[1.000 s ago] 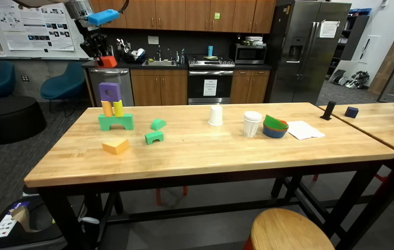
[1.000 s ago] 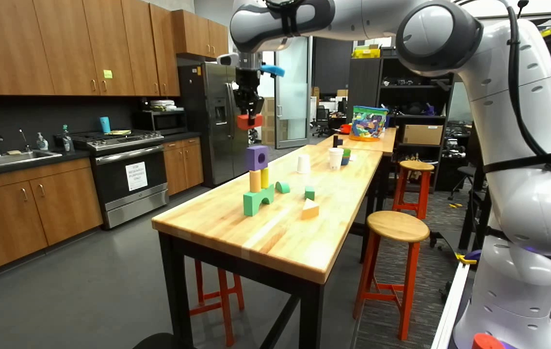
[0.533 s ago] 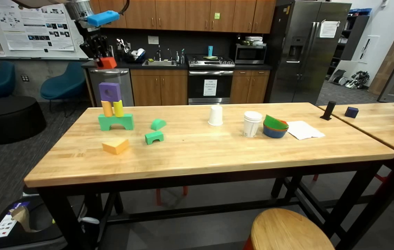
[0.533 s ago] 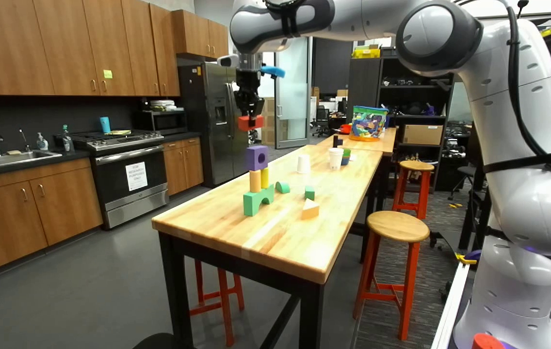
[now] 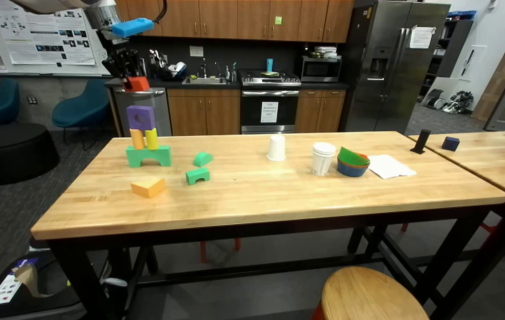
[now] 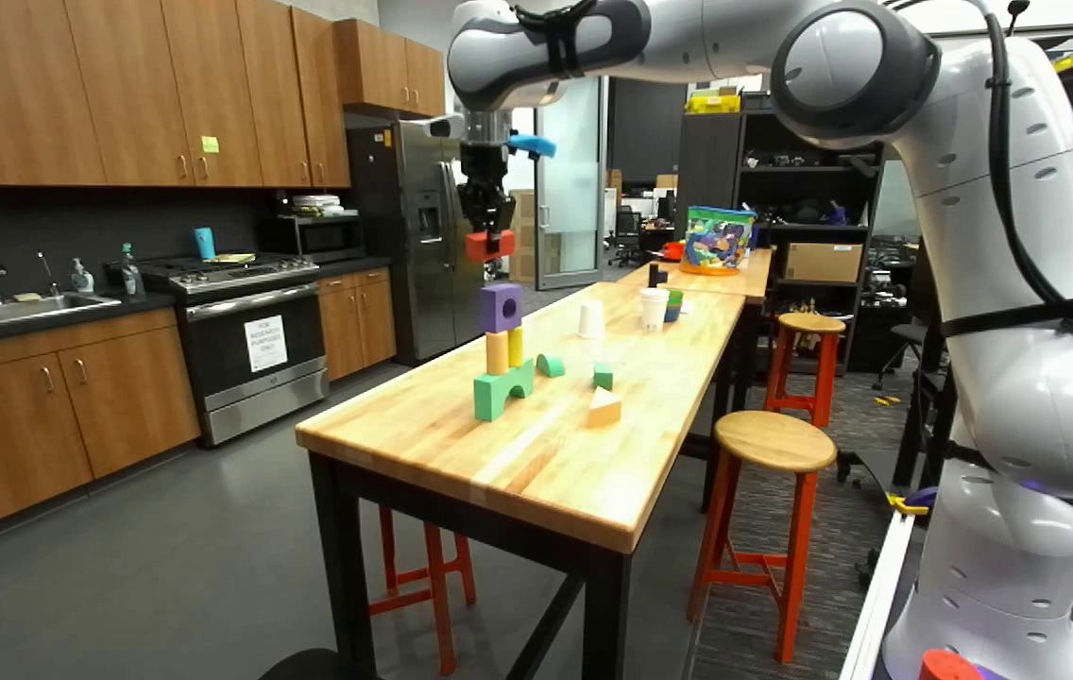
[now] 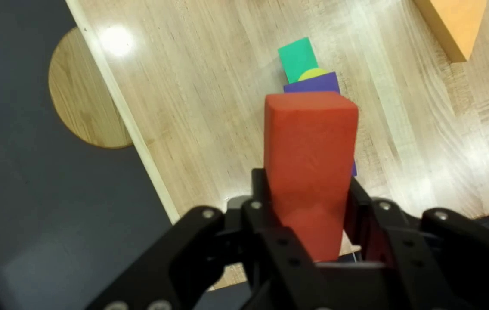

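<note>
Gripper (image 7: 307, 181) fingers (image 7: 260, 185) clamped on a red block (image 7: 311, 137), one on each side; the block juts past them; below the fingers, with a visible gap under the red block in both exterior views, stands a purple block (image 5: 148, 116) with a round hole; further below the fingers an orange cylinder (image 5: 137, 139) and a yellow cylinder (image 5: 151, 139) bear it, both upright on a green arch (image 5: 149, 153); the arch stands on the table (image 5: 243, 195); lower than the fingers and off to one side lies an orange wedge (image 5: 148, 188).

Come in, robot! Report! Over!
Gripper shut on red block. Held above purple block, gap between. Wrist view of purple block partly blocked by red block.
</note>
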{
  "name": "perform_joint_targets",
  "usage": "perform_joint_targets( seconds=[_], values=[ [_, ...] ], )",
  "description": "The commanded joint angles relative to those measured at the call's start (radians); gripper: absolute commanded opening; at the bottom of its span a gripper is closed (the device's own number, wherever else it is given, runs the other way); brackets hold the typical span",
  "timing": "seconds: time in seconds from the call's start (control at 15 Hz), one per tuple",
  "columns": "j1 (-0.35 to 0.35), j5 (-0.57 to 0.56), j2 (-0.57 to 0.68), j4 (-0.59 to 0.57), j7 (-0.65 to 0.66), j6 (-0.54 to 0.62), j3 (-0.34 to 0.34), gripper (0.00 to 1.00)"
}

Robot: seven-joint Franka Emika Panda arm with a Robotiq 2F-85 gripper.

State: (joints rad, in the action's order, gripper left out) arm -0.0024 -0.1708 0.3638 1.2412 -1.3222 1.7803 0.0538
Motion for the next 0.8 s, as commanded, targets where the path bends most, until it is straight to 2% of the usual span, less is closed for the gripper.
perform_joint_targets(
  seconds=[0.0, 0.47, 0.73],
  values=[
    [-0.005, 0.015, -0.033, 0.046, 0.009, -0.001, 0.002, 0.16],
    [-0.014, 0.043, -0.034, 0.074, -0.012, 0.026, 0.008, 0.16],
    [-0.03, 0.125, -0.036, 0.084, -0.061, 0.046, 0.018, 0.16]
  ],
)
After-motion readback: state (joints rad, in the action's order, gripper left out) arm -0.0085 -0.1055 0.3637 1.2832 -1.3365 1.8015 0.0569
